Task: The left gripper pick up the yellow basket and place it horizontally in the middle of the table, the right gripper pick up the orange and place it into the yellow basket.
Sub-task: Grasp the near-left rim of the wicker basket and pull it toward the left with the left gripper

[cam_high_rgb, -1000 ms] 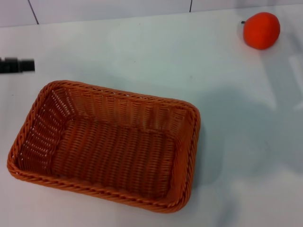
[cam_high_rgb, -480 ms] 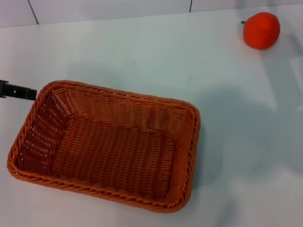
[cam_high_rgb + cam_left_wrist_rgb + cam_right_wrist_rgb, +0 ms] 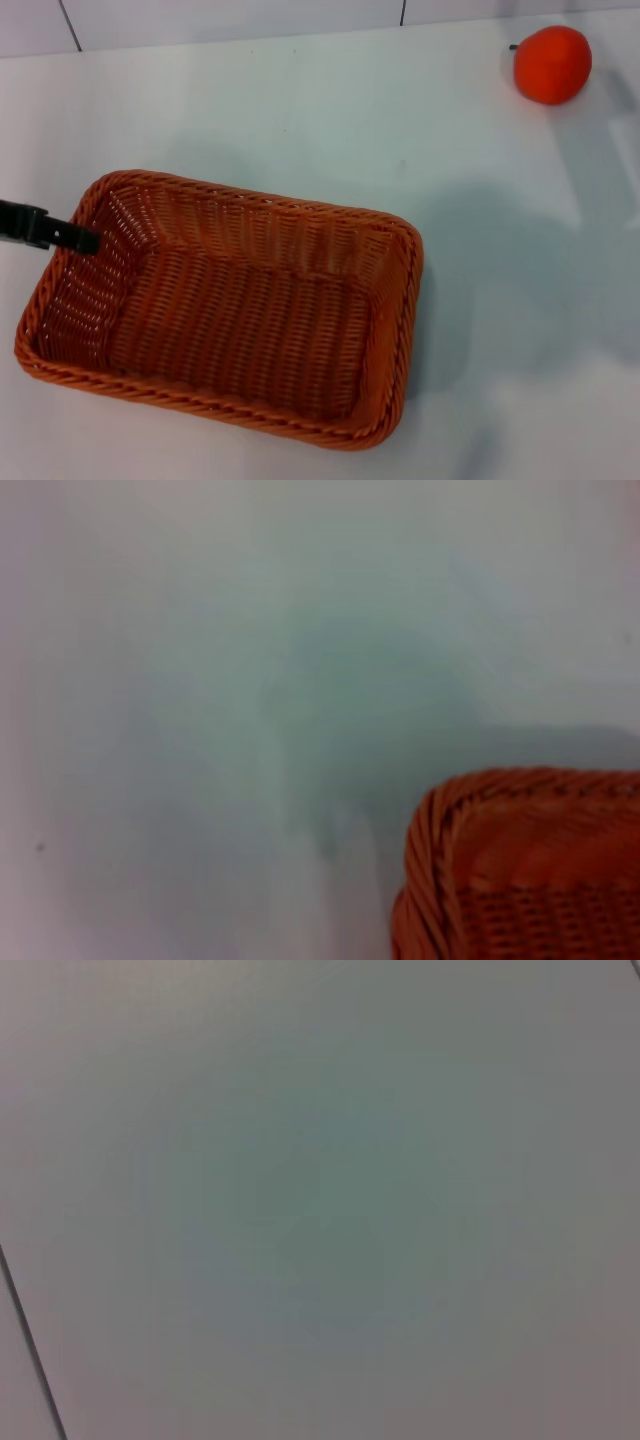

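The basket (image 3: pixel 225 305), an orange-brown woven wicker one, lies on the white table (image 3: pixel 300 110) at the front left, its long side slightly slanted. One corner of it shows in the left wrist view (image 3: pixel 520 870). My left gripper (image 3: pixel 60 232) comes in from the left edge as a slim black part whose tip lies over the basket's left rim. The orange (image 3: pixel 552 63) sits at the far right of the table, well apart from the basket. My right gripper is out of view; its wrist view shows only a bare panel with dark seams.
A wall or panel with dark seams (image 3: pixel 70 25) runs along the table's far edge. Soft shadows fall on the table to the right of the basket.
My left gripper has moved down and to the right from beyond the basket's far left corner, so its tip now lies over the left rim. The basket and the orange have not moved.
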### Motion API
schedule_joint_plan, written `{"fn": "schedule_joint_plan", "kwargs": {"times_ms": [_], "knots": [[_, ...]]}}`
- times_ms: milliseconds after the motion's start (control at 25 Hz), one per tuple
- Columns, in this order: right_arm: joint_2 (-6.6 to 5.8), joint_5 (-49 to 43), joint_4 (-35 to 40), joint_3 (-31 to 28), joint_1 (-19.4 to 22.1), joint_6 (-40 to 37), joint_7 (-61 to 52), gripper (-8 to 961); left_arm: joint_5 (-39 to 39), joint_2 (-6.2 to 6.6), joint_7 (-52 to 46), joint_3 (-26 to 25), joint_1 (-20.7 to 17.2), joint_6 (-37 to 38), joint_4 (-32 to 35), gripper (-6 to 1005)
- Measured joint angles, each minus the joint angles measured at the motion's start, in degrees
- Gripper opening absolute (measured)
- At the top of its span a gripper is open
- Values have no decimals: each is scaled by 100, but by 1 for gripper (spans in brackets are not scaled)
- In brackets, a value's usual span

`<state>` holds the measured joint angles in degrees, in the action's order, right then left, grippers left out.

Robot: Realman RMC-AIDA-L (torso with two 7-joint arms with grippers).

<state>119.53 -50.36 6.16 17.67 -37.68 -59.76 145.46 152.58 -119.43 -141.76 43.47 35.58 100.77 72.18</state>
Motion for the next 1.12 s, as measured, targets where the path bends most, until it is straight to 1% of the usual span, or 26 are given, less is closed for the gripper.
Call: {"fn": "schedule_joint_plan", "kwargs": {"times_ms": [160,360,560,800,960,1120], "knots": [[-2,0,9,0,-16,32,0,942,146,-66,-2,8,30,-57,-68,711],[-8,0,16,0,-28,72,0,942,315,-107,-4,38,85,-114,-257,713],[-9,0,17,0,-13,72,0,942,592,-183,-6,78,110,-207,-306,671],[-9,0,15,0,15,72,1,942,644,-210,-17,61,114,-204,-244,462],[-9,0,8,0,39,72,0,942,647,-212,-17,84,112,-173,-245,224],[-9,0,3,0,57,71,0,942,615,-219,-19,49,114,-167,-235,183]]}}
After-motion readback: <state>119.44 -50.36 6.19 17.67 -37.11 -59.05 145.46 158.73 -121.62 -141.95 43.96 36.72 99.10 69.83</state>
